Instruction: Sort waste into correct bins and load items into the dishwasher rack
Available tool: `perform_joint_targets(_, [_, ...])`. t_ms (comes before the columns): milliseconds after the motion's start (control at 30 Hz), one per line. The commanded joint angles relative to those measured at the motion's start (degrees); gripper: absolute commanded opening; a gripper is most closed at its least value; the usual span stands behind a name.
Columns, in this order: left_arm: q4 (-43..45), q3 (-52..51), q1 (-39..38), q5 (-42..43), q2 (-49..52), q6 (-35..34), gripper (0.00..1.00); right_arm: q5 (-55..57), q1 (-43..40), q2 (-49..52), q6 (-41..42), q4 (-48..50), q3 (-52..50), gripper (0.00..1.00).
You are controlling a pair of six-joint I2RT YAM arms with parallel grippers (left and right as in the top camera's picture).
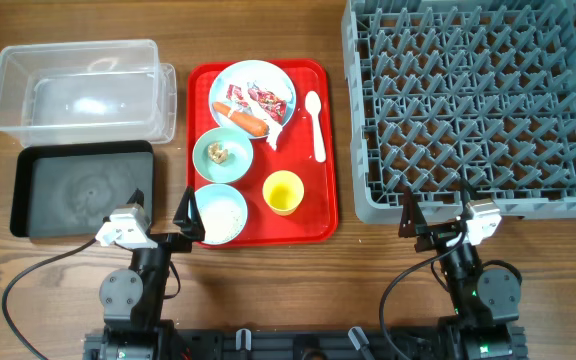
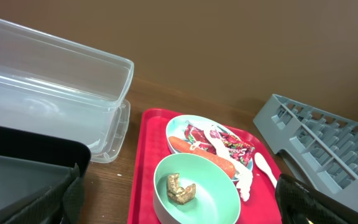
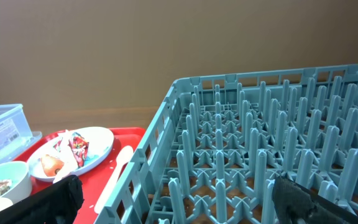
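On the red serving tray (image 1: 320, 205) a pale blue plate (image 1: 253, 88) holds an orange carrot piece (image 1: 240, 117), a red-and-white wrapper (image 1: 265, 98) and crumpled white paper (image 1: 274, 128). A green bowl (image 1: 222, 153) holds a brown food lump (image 1: 217, 152). A second bowl (image 1: 220, 213) holds white rice. A yellow cup (image 1: 282, 192) and a white spoon (image 1: 315, 122) lie beside them. The clear tub (image 1: 83, 90) and black tray (image 1: 81, 187) are at the left. The grey rack (image 1: 478, 105) is at the right. My left gripper (image 1: 186, 217) is open near the rice bowl. My right gripper (image 1: 436, 213) is open at the rack's front edge.
The wooden table (image 1: 268, 270) runs along the front where both arm bases stand with their black cables. A brown wall (image 3: 135, 50) rises behind the table in the wrist views. The clear tub (image 2: 48, 93) sits just behind the black tray (image 2: 23, 168).
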Motion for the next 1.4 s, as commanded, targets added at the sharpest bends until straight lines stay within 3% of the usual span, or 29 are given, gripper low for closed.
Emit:
perform_joint_targets(0, [-0.3, -0.3, -0.3, -0.3, -0.4, 0.9, 1.0, -0.9, 0.2, -0.2, 0.6, 0.3, -0.1, 1.0])
perform_joint_targets(1367, [-0.3, -0.3, -0.3, -0.4, -0.4, 0.9, 1.0, -4.1, 0.2, -0.2, 0.5, 3.2, -0.1, 1.0])
